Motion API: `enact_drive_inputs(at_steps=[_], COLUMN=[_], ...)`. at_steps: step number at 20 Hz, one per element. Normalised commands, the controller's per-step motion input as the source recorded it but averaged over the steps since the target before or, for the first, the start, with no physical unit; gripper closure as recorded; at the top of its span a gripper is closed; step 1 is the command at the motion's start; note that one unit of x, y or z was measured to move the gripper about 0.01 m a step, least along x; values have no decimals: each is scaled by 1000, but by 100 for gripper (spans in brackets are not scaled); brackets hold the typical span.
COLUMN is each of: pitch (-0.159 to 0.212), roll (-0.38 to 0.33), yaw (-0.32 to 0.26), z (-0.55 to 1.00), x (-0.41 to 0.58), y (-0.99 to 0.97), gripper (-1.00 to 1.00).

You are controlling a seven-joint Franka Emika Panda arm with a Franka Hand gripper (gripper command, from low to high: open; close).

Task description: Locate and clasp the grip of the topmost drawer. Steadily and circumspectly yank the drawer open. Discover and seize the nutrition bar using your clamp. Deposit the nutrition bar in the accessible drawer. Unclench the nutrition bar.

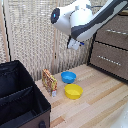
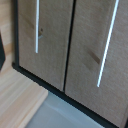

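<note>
The topmost drawer is a grey-brown wood-grain front with a silver bar, on the dark dresser at the exterior view's right, and it is pushed in. The alike drawer sits beneath it. The nutrition bar stands upright on the wooden table, in an orange, yellow and red wrapper. My clamp hangs high above the bowls at the end of the bulky white arm, far from the bar and short of the dresser. Its fingers are too small to read. The wrist view shows two shut drawer fronts with silver bars; I cannot tell which is uppermost.
A blue bowl and a yellow bowl sit on the table just to the exterior view's right of the bar. A large black fabric box fills the front left. A pale woven screen stands behind.
</note>
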Motion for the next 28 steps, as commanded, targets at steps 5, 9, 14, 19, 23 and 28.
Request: enact_drive_inputs(at_steps=[5, 9, 14, 19, 23, 28], pitch=[-74, -93, -51, 0, 0, 11], roll=[-61, -1, -12, -164, -332, -259], yaw=[-55, -23, -36, -51, -32, -6], z=[236, 75, 57, 19, 39, 4], x=[-41, 0, 0, 22, 92, 119], y=[-599, -654, -697, -674, -531, -457], gripper=[-100, -100, -100, -100, -100, -100])
